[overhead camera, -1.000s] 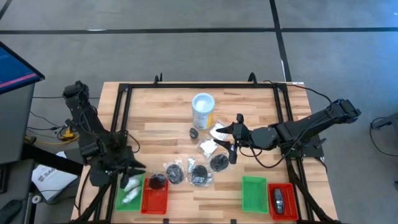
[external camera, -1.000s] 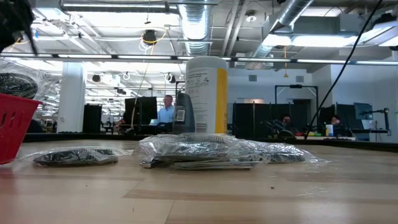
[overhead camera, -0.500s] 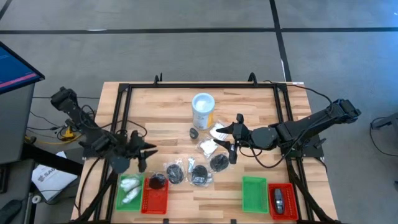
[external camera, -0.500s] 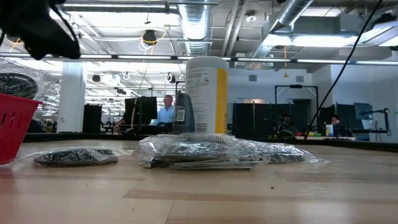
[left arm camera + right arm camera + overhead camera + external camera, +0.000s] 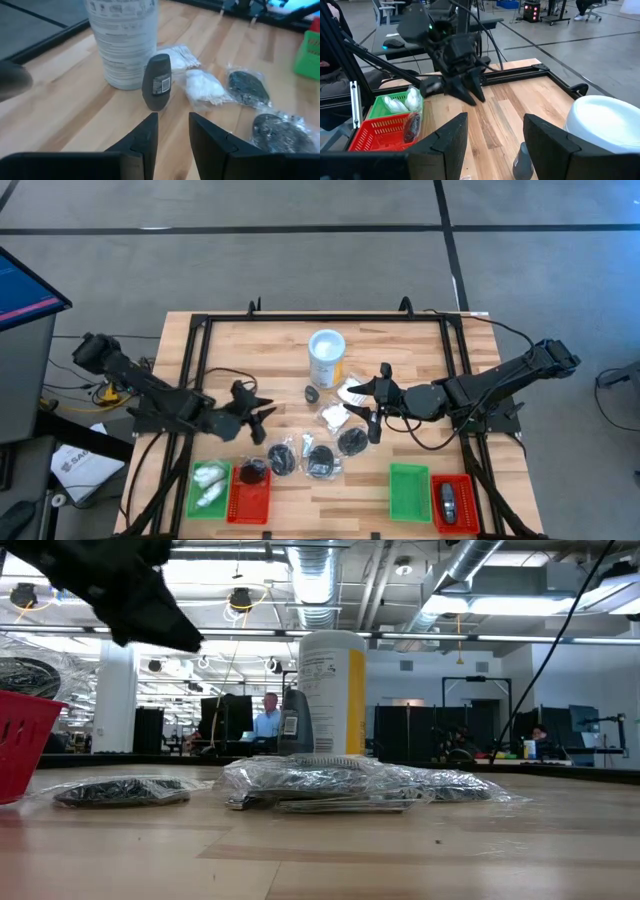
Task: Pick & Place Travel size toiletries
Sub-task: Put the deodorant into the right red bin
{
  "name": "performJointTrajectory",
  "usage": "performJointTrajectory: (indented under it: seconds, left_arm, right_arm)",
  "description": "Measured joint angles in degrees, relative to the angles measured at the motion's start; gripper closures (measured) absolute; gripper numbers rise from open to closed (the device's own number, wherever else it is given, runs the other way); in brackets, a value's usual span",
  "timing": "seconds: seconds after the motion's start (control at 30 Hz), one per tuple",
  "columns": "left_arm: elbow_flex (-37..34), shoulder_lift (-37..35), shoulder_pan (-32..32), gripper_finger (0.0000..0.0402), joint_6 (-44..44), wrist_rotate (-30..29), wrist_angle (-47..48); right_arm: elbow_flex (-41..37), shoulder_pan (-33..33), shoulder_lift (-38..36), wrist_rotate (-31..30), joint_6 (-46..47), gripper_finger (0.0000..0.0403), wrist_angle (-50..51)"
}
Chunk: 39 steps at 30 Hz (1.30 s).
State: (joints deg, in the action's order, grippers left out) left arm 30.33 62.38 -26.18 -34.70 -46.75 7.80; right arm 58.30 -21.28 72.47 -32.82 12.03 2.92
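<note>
Two grippers show fingers apart, holding nothing: my left gripper hovers left of centre, my right gripper at centre. Toiletry packets lie scattered on the desk below centre, two white ones in the lower-left green tray.

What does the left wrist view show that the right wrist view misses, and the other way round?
Only the left wrist view: white packets and black round packets on the table. Only the right wrist view: the left gripper above the table, and the green tray and red tray holding packets. Both: the white tub and the dark grey oblong piece.
</note>
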Motion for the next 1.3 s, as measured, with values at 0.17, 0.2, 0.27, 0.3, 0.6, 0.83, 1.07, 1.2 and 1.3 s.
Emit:
performJointTrajectory:
  seconds: [0.17,0.2,0.27,0.3,0.6,0.83,1.07,1.2,1.3]
  left_arm:
    - [0.0,6.2,4.6,0.03,3.0,3.7,-6.8]
    - [0.0,7.2,5.4,0.03,3.3,3.8,-7.7]
    - [0.0,9.0,6.7,0.03,4.6,3.7,-9.8]
    - [0.0,9.9,7.4,0.0299,5.1,3.7,-10.9]
    - [0.0,15.4,12.7,0.0242,7.8,4.6,-21.2]
    - [0.0,20.0,14.7,0.0209,7.9,6.6,-29.3]
    - [0.0,24.5,15.0,0.0202,9.7,6.6,-37.8]
    - [0.0,26.7,15.2,0.0201,10.8,6.6,-42.9]
    - [0.0,28.4,16.0,0.0201,10.9,6.4,-44.2]
  right_arm:
    - [0.0,0.0,0.0,0.0,0.0,0.0221,0.0]
    - [0.0,0.0,0.0,0.0,0.0,0.0221,0.0]
    - [0.0,0.0,0.0,0.0,0.0,0.0221,0.0]
    - [0.0,0.0,0.0,0.0,0.0,0.0221,0.0]
    - [0.0,0.0,0.0,0.0,0.0,0.0221,0.1]
    - [0.0,0.0,0.0,0.0,0.0,0.0221,0.1]
    - [0.0,0.0,0.0,0.0,0.0,0.0221,0.1]
    - [0.0,0.0,0.0,0.0,0.0,0.0221,0.1]
    - [0.0,0.0,0.0,0.0,0.0,0.0221,0.1]
